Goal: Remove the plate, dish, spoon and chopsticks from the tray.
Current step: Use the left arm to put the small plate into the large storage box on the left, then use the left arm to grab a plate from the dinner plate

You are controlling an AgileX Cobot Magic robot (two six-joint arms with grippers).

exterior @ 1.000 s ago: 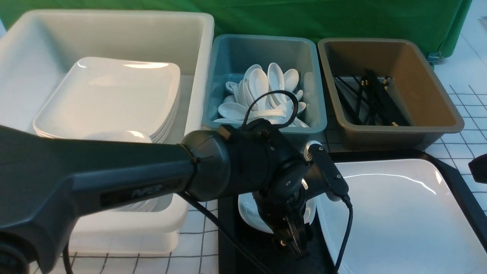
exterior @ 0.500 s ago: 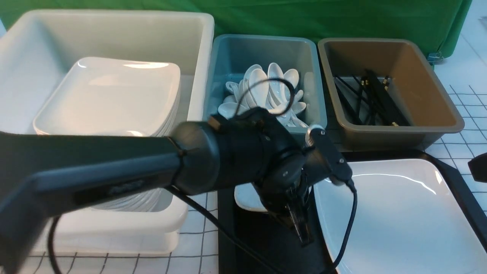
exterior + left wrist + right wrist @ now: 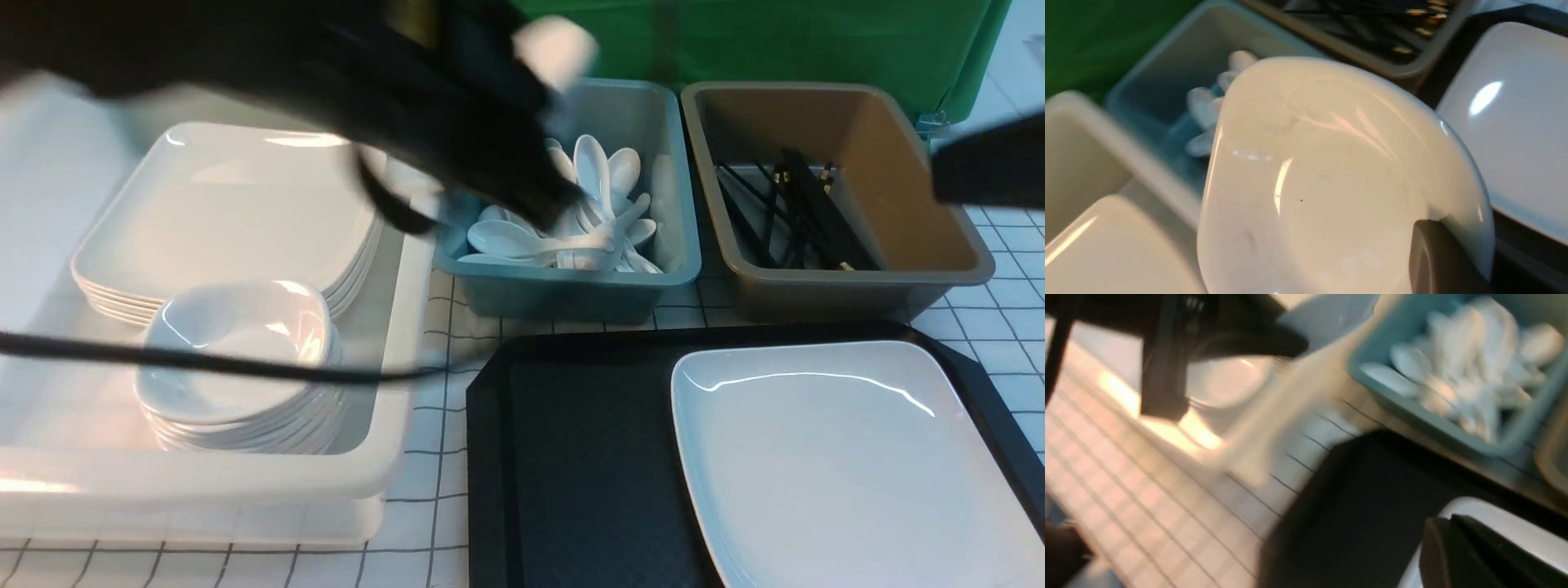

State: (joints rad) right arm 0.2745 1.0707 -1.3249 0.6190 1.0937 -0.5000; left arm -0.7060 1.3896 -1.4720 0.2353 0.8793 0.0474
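- Dish: pinched at rim by left gripper, jaws clamped; held high, likely to pass over bin walls.
- Below and beside that gripper: white bin with 1 dish stack, the probable drop spot.
- Plate on tray, beside right gripper, closed, empty.

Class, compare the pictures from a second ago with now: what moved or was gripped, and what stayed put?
The left claw closed on the small dish and lifted it off the tray, up and back toward the white bin. The right arm rose too. The plate stayed on the tray.
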